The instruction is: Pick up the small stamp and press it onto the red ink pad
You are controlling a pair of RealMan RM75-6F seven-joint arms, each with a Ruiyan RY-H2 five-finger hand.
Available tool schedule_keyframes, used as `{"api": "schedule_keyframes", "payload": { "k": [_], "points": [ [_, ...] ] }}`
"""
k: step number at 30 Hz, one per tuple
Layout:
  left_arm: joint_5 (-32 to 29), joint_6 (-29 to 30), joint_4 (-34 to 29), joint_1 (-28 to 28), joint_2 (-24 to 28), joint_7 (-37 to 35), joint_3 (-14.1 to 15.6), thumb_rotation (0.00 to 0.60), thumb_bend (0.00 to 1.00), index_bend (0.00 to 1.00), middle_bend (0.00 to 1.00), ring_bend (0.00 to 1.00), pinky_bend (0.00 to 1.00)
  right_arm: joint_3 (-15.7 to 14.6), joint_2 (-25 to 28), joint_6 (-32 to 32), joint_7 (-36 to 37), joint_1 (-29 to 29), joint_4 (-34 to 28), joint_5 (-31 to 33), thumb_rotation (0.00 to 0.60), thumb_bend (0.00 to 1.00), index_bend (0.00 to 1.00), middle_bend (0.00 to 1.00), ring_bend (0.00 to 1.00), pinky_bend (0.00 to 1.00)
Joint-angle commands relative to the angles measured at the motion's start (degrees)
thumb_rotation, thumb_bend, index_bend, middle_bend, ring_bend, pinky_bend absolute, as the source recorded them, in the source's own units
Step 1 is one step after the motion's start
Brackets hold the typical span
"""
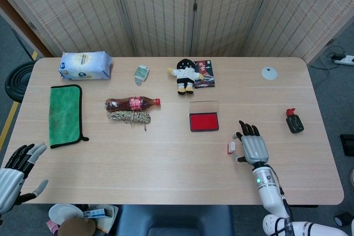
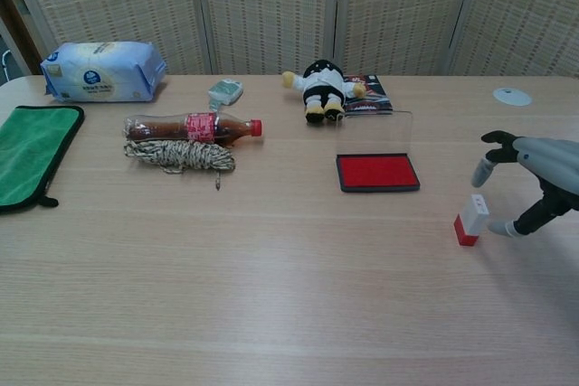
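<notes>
The small stamp (image 1: 231, 147) (image 2: 470, 219), white with a red base, stands upright on the table right of centre. The red ink pad (image 1: 204, 121) (image 2: 377, 172) lies open beyond it, its clear lid raised behind. My right hand (image 1: 251, 146) (image 2: 534, 178) hovers just to the right of the stamp, fingers spread with the thumb and a fingertip either side of it, holding nothing. Low at the left front edge my left hand (image 1: 16, 172) is open and empty, outside the chest view.
A cola bottle (image 1: 133, 103) and a rope coil (image 1: 129, 116) lie left of the pad. A green cloth (image 1: 64, 114), wipes pack (image 1: 85, 64), plush toy (image 1: 185, 74), booklet (image 1: 204, 74), white disc (image 1: 269, 72) and a black ink bottle (image 1: 294, 120) lie around the table.
</notes>
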Motion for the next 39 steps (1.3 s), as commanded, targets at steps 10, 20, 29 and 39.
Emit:
{"api": "schedule_keyframes", "payload": {
  "k": [10,20,29,39],
  "points": [
    [0.88,2.88,0.52,1.20,-0.22,0.27,-0.18,0.600,0.34,0.01,0.00,0.00,0.03,0.88,-0.82,-0.99,1.49,1.40,2.36,0.46,0.600,0.22,0.37,0.00,0.00,0.00],
    [0.85,3.77,1.01,1.57,0.00,-1.12,-0.32,0.600,0.34,0.01,0.00,0.00,0.03,0.45,-1.35,-1.62,1.55,1.87,2.96,1.34,0.600,0.22,0.38,0.00,0.00,0.00],
    [1.56,5.13,1.96,1.87,-0.22,-1.15,-0.61,0.600,0.34,0.00,0.00,0.00,0.03,0.09,-2.28,-2.28,1.81,2.35,4.48,1.69,0.600,0.21,0.47,0.00,0.00,0.00],
    [2.34,5.30,2.62,1.77,-0.51,-1.23,-0.48,0.600,0.34,0.00,0.00,0.00,0.03,0.73,-3.39,-1.89,2.71,2.72,5.76,1.49,0.600,0.20,0.66,0.06,0.00,0.00]
  ]
}}
